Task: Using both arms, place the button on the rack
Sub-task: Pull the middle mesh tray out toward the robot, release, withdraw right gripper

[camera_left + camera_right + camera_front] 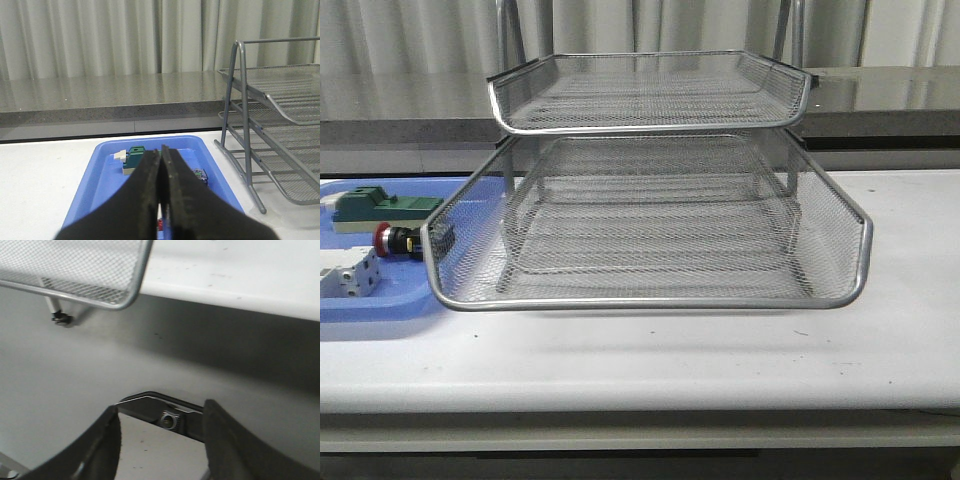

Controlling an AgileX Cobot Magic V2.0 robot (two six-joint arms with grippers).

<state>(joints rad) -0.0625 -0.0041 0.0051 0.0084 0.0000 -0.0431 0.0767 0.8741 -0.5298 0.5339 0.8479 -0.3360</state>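
A: Currently, item one: the button [396, 241]. Where do you log it?

B: On the blue tray [370, 305], just beside the rack [650, 300], at its lower tier's corner, lying on its side. Red mushroom cap, black collar; the rest is hidden behind the mesh.

A: Item two, your hands?

B: Left hand [161, 200]: fingers pressed together, holding nothing, pointing level toward the blue tray. Right hand [162, 440]: fingers set apart, empty, low by the table [230, 270] edge near the rack's corner.

A: Advice for the pickup?

B: You'll likely need to part the left fingers first, then come down over the black collar rather than the rounded cap, which may slip. Mind the green block [365, 205] and the white block [348, 275], both near the button; approach from the side away from the rack's mesh.
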